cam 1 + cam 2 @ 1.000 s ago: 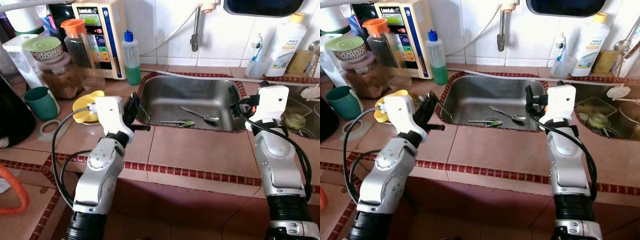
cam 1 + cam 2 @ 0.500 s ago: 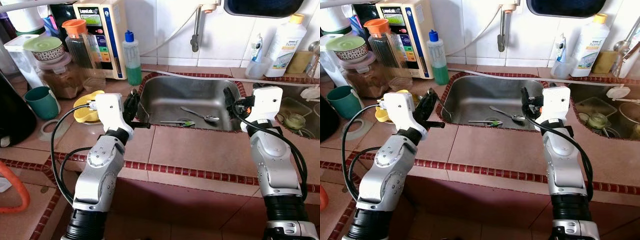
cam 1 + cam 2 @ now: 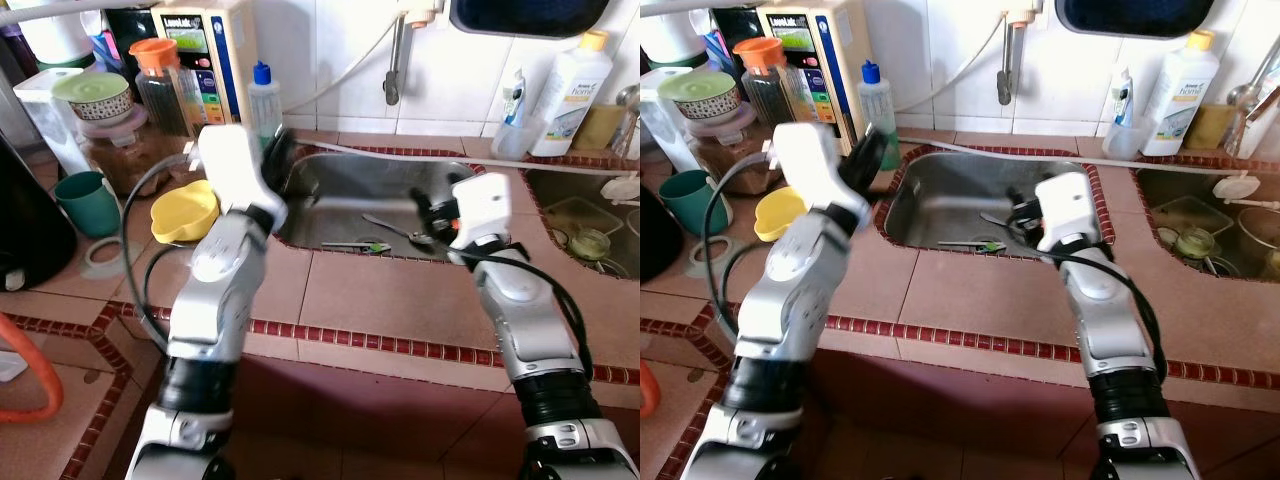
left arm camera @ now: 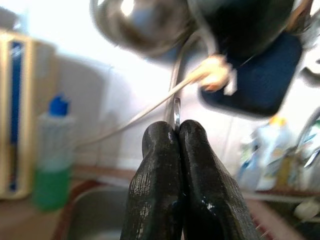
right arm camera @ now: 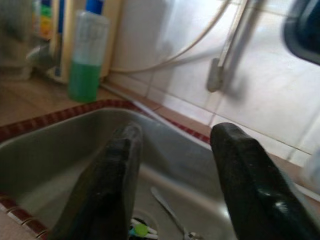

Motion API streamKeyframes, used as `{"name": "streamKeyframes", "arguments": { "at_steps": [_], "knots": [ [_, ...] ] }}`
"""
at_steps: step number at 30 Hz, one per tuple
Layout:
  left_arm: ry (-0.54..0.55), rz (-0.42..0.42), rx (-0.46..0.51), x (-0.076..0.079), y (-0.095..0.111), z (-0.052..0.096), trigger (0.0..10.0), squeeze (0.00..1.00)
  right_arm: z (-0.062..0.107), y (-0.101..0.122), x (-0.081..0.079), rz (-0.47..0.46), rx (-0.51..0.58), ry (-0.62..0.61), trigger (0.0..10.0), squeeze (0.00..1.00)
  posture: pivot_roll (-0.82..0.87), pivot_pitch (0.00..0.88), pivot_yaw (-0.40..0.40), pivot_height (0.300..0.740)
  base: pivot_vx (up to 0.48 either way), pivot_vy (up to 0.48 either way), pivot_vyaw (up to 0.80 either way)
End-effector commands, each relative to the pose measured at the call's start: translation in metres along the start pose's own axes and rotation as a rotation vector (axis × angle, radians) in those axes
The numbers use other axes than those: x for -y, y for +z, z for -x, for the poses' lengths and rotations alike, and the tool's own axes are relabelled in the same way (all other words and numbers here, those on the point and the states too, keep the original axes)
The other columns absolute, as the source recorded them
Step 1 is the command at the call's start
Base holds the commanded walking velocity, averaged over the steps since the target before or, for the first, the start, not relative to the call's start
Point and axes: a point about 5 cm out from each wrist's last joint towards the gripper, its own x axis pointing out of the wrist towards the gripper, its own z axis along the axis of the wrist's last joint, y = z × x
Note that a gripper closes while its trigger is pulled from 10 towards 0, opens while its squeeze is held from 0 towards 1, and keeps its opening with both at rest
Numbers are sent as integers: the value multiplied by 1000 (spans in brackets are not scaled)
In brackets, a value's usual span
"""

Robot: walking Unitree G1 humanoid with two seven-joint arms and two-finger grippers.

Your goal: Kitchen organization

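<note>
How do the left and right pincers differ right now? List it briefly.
The left pincer is shut, its fingers pressed on the thin handle of a metal ladle; the right pincer is open and holds nothing. The left pincer sits high by the back left corner of the sink; the right pincer hangs lower over the sink, near the spoon lying in it. Both have two black fingers on a silver arm.

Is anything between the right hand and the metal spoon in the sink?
Nothing visible blocks it. The right hand hangs open over the steel sink, and the metal spoon lies bare on the sink floor ahead of its fingers, with a green-tipped utensil lying apart by the drain.
</note>
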Motion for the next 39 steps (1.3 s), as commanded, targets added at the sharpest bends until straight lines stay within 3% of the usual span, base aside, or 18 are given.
{"name": "streamKeyframes", "arguments": {
  "at_steps": [1,3,4,5,9,10,16,24,31,37,38,39],
  "knots": [
    [1,8,-32,-2,-8,-2,10000,0,-5,4,2,20,-6,52,0,0,-8,1,43,740,0,0,0],
    [-9,18,-40,2,-11,-6,10000,0,-8,4,1,40,-17,91,196,0,-11,8,40,740,0,0,0],
    [-11,23,-44,4,-12,-8,10000,0,-9,4,1,51,-15,101,8353,0,-11,8,40,740,0,0,0],
    [-15,35,-47,6,-13,-10,10000,0,-11,6,3,60,-11,98,9843,0,-12,15,36,740,0,0,0],
    [-35,59,-62,16,-18,-13,10000,0,-18,12,8,58,8,88,10000,0,-9,29,25,740,0,0,0],
    [-41,70,-65,19,-19,-13,10000,0,-22,15,7,39,17,101,10000,1000,-8,38,15,740,0,0,0],
    [-34,110,-58,25,-21,-17,10000,0,-30,18,-6,15,26,187,10000,1000,-9,50,-10,740,0,0,0],
    [-32,136,-49,30,-20,-20,10000,0,-35,18,-12,7,16,240,10000,1000,-13,58,-17,740,0,0,0],
    [-88,171,-55,47,-19,-24,10000,0,-40,11,-22,21,-18,266,10000,1000,-7,55,-11,740,0,0,0],
    [-134,206,-70,62,-17,-24,10000,0,-46,8,-30,86,-31,278,10000,992,2,50,-11,740,0,0,0],
    [-136,220,-77,65,-17,-23,10000,0,-47,8,-31,102,-29,275,10000,859,2,50,-11,740,0,0,0],
    [-138,227,-81,66,-18,-22,10000,0,-48,9,-31,109,-27,271,10000,337,3,50,-11,740,0,0,0]
  ]
}}
